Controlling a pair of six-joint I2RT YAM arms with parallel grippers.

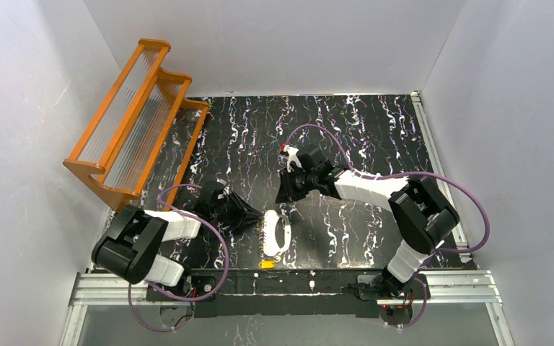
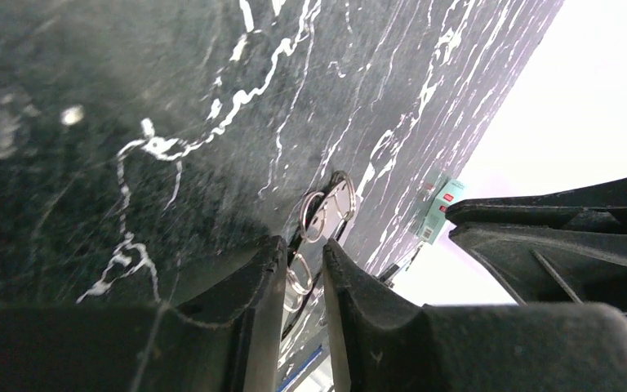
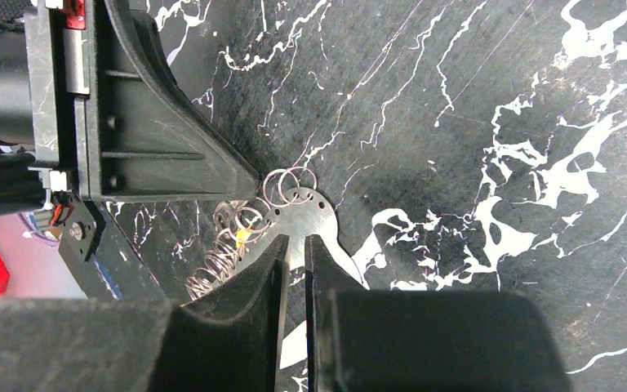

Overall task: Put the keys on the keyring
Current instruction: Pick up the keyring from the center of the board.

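**Keyring flanked by both sets of fingers, one key loose by the near edge**

The keyring point(image 1: 286, 232) is seen lying flat on the worktop point(image 1: 361, 130), close to the middle of its near edge. One key point(image 1: 267, 264) lies between it and that edge, touching neither. A yellow fleck is caught among the small wire rings point(image 3: 229, 245) in the right wrist view; whether it is the second key cannot be told.

The left fingers point(image 2: 249, 294) are set almost together, with wire rings of the keyring in the slit between them, but it is not pinched yet. The right fingers point(image 3: 253, 278) are parted by a narrow slit only and are poised at the metal plate point(image 3: 298, 214) of the keyring; no hold can be made out there.

The keyring is judged light and thin, its band springy, and easily skated across the smooth worktop unless pinned. The metal plate is judged the stiffest place to be gripped. The key is best taken by its plastic head, the blade being short and slippery
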